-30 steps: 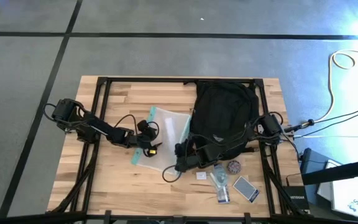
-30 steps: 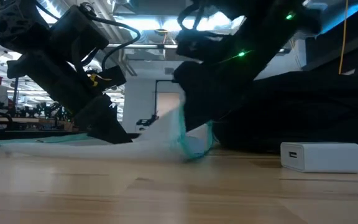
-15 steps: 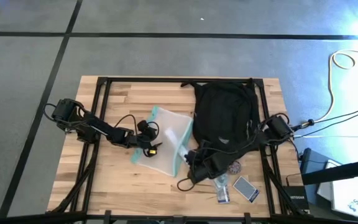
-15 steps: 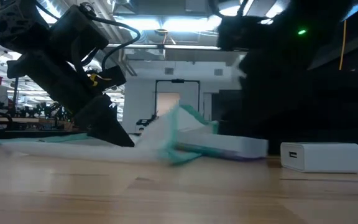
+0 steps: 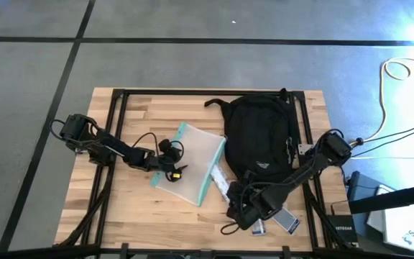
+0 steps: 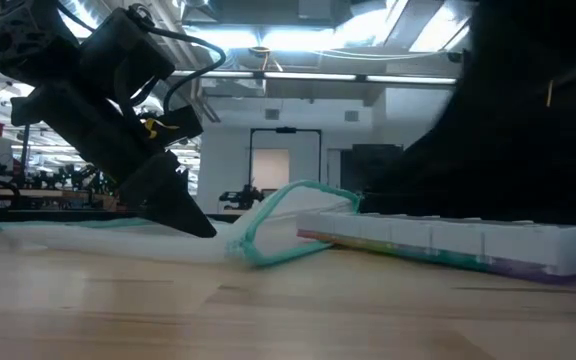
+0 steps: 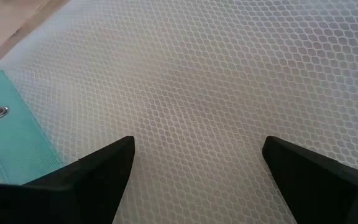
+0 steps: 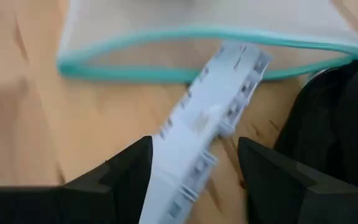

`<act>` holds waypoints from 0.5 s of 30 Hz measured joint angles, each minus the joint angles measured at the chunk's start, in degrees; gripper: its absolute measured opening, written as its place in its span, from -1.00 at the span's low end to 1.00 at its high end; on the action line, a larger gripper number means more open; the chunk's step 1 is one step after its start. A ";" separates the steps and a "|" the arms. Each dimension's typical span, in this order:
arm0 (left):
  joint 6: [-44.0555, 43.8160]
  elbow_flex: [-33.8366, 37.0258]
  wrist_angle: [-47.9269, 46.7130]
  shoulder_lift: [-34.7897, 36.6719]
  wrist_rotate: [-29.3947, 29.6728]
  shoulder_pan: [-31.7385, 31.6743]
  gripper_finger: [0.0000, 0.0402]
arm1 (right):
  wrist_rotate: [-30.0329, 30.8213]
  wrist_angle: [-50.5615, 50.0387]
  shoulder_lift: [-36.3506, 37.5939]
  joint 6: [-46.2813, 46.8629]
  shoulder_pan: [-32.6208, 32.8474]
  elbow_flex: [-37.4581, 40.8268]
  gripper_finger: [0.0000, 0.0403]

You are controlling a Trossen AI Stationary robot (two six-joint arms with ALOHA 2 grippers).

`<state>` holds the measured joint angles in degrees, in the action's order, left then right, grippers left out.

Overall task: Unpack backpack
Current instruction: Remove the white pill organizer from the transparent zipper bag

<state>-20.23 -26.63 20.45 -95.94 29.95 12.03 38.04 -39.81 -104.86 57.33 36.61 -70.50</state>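
The backpack (image 5: 259, 137) looks soft, floppy fabric; its top loop suits gripping. The left tool (image 5: 169, 170) rests wide open on the mesh pouch (image 5: 191, 163), holding nothing. The right tool (image 5: 241, 213), half open, hovers well above a pill organiser (image 8: 205, 127) without gripping it.

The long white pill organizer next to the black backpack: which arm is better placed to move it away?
The right. Its gripper is open, above the long white pill organizer beside the black fabric backpack. The left gripper, also open, rests on the clear teal-edged mesh pouch.
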 joint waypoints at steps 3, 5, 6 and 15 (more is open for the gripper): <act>0.00 0.00 0.00 0.00 0.00 0.00 0.74 | -1.00 1.19 -0.41 2.63 -1.83 -0.04 0.10; 0.00 0.00 0.00 0.00 0.00 0.00 0.74 | -3.07 1.11 -0.94 3.31 -3.05 -0.04 0.10; 0.00 0.00 0.00 0.00 0.01 0.00 0.74 | -3.66 0.96 -1.09 3.71 -3.45 -0.01 0.10; 0.51 -0.07 -0.81 0.05 0.14 0.00 0.74 | -7.12 4.83 -3.77 3.18 -5.19 2.40 0.27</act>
<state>-19.72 -26.71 19.64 -95.89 30.10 12.03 30.92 -34.98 -108.63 60.51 31.42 -68.10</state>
